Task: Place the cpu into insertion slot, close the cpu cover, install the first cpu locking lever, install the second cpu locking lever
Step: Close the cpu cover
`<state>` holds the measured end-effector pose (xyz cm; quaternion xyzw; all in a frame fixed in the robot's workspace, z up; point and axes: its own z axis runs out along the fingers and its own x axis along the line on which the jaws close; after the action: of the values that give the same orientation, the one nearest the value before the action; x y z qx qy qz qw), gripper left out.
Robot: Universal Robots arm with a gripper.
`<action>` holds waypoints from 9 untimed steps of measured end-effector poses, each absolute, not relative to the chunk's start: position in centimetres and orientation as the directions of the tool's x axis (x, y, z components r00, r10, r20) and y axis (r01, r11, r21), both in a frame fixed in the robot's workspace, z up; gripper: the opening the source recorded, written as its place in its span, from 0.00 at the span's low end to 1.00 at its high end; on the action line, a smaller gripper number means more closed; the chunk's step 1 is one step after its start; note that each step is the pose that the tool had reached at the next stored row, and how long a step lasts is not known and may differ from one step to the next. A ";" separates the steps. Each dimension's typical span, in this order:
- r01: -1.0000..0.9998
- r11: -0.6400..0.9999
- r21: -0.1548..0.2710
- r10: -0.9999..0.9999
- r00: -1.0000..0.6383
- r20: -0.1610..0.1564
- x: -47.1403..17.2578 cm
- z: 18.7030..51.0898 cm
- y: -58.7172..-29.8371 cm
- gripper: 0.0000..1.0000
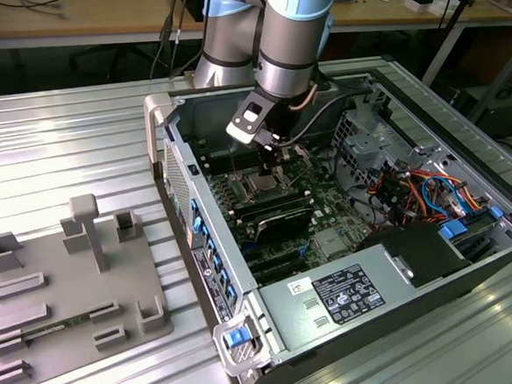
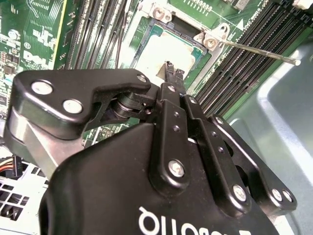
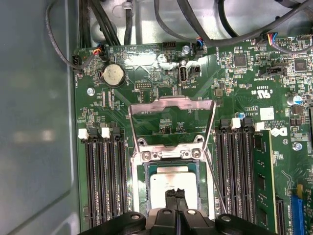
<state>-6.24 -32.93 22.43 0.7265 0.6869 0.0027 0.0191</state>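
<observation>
We see the cpu (image 1: 264,184) near the middle of the exterior view, a small square chip lying flat with its silver top face up. In the first wrist view the cpu (image 3: 168,183) sits inside the insertion slot (image 3: 138,191), whose silver metal ring surrounds it. The cpu cover (image 3: 171,102), a silver sheet-metal frame with a large square cut-out, is swung open on its hinged edge, away from the chip. One thin wire locking lever (image 3: 215,181) slants away from the slot's side, apart from the cover; it also shows in the second wrist view (image 2: 259,51).
</observation>
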 end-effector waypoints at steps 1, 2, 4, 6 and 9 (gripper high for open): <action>0.998 -0.056 0.032 0.998 0.056 -0.022 -6.1 22.4 -32.9 0.11; 0.998 -0.056 0.032 0.998 0.056 -0.022 -6.1 22.4 -32.9 0.11; 0.998 -0.056 0.032 0.998 0.056 -0.022 -5.8 22.4 -32.9 0.11; 0.998 -0.056 0.032 0.998 0.056 -0.022 -5.7 22.4 -32.9 0.11; 0.998 -0.056 0.032 0.998 0.056 -0.022 -5.7 22.4 -32.9 0.11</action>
<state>-5.72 -32.93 22.45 0.7265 0.6869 0.0028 0.0191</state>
